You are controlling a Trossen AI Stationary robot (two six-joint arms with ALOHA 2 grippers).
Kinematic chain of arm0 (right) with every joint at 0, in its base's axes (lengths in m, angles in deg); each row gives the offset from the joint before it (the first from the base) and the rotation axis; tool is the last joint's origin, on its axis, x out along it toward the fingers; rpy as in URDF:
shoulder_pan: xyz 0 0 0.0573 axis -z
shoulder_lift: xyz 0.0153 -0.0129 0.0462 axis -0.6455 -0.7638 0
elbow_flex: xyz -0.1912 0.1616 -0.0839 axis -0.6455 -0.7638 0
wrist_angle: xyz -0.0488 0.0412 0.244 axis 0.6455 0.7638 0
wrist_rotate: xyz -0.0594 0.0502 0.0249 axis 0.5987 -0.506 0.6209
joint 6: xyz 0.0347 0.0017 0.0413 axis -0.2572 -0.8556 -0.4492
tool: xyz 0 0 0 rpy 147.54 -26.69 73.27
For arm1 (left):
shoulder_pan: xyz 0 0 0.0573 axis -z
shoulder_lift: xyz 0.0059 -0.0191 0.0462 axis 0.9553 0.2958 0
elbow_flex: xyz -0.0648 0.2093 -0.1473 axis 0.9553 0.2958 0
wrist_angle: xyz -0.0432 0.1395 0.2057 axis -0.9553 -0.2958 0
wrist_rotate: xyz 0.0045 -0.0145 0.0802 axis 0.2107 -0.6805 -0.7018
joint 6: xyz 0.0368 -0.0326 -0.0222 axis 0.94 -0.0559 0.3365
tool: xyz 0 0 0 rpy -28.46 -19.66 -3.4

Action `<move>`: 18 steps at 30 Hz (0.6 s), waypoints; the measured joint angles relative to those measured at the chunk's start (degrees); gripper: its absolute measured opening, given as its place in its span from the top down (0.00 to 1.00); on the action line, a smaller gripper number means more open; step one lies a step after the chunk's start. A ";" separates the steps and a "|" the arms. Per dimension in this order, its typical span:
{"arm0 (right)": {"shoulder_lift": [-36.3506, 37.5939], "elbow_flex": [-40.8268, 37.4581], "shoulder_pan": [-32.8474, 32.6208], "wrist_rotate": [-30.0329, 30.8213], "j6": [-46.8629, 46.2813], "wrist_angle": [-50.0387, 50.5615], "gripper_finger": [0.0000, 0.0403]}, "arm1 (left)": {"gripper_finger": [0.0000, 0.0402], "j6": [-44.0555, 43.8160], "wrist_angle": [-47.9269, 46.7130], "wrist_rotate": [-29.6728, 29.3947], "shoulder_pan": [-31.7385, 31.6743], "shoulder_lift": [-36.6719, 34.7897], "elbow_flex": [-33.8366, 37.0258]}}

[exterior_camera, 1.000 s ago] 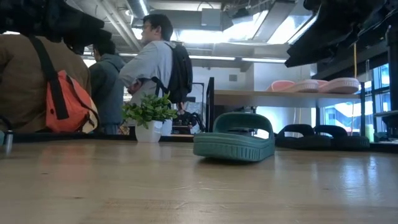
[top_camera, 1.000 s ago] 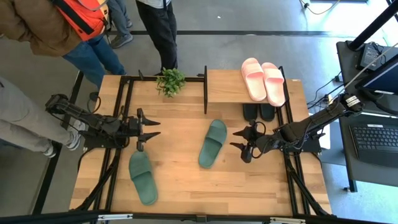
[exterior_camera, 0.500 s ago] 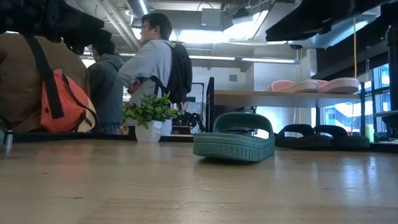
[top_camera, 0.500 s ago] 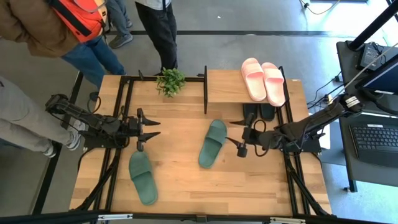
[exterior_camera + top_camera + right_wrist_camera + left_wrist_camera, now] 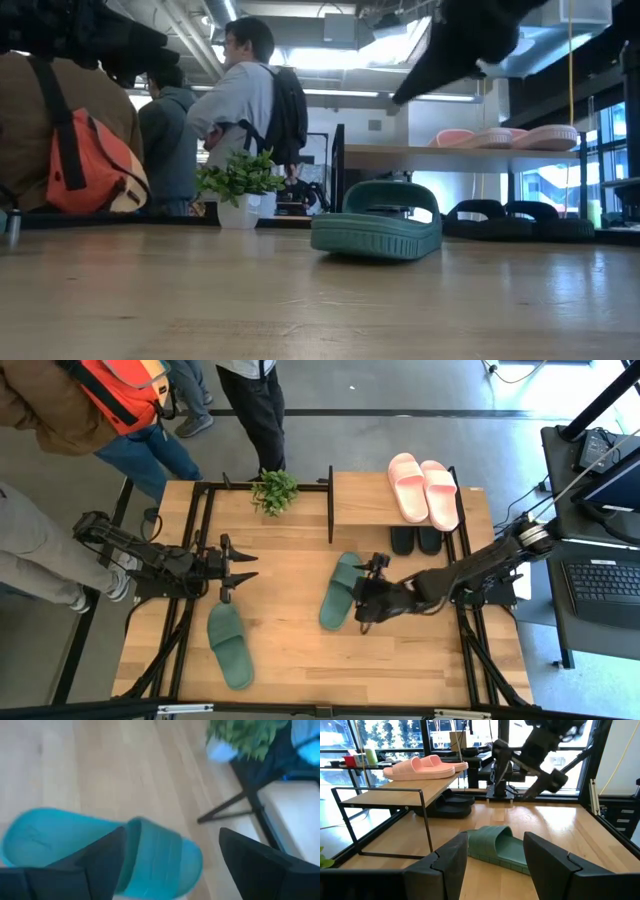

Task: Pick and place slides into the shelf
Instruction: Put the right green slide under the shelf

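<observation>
One green slide (image 5: 342, 590) lies sole-down on the table's middle; it also shows in the low view (image 5: 378, 230) and the left wrist view (image 5: 500, 847). A second green slide (image 5: 230, 645) lies at the near left. The pink pair (image 5: 425, 488) rests on the shelf's top plank (image 5: 360, 500), and the black pair (image 5: 417, 540) sits under it. My right gripper (image 5: 357, 600) is open and hovers above the middle slide's right side; the right wrist view shows the slide's strap (image 5: 155, 855) between its fingers (image 5: 270, 865). My left gripper (image 5: 243, 567) is open and empty at the table's left.
A small potted plant (image 5: 274, 490) stands at the far edge, left of the shelf. Black frame bars (image 5: 205, 530) run along the table's left side. People stand beyond the far left corner (image 5: 120, 410). Bare wood lies between the two green slides.
My right gripper has moved toward the table's left, from near the shelf's front to above the middle green slide. The slides have stayed where they were.
</observation>
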 joint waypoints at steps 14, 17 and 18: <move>-19.51 12.23 0.48 0.00 -13.09 13.33 0.22 | 0.54 0.00 -0.13 0.00 0.00 0.01 0.00; -21.86 11.94 1.40 0.05 -14.52 13.76 0.22 | 0.54 0.00 -0.37 0.00 0.00 0.02 0.00; -22.50 11.76 1.81 0.03 -15.19 14.60 0.22 | 0.54 0.00 -0.52 0.00 0.00 0.00 0.00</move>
